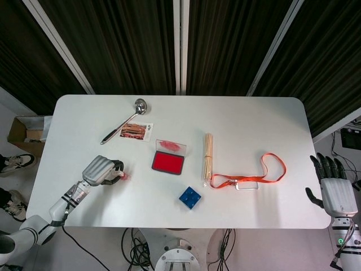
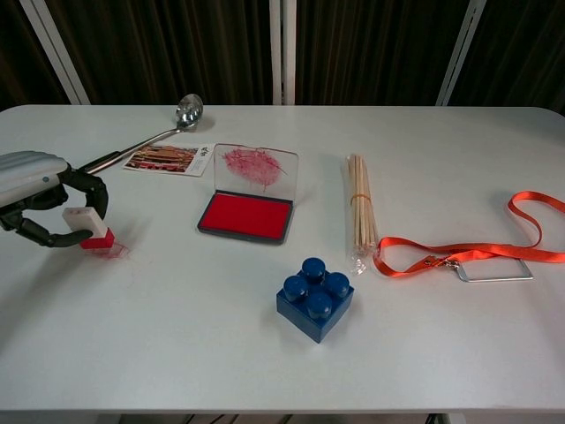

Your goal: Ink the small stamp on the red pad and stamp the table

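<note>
Left robot hand (image 2: 35,190) low over table (image 2: 177,344), fingers curled, pinching small stamp (image 2: 88,227), right robot hand (image 1: 337,189) spread.

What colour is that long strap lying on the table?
The strap is orange, clearest in the chest view.

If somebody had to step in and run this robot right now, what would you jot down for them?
Left hand: holds the small stamp, its red base at or just above the table beside a faint red print.
Right hand: open, holding nothing, off the table's right edge.
Red pad: mid-table, its clear lid standing open and smeared with ink.
Done: one print is already on the table, so inking looks finished.
Left: I cannot tell whether the stamp is touching down now; lift it, check the mark, then set the stamp down.
</note>
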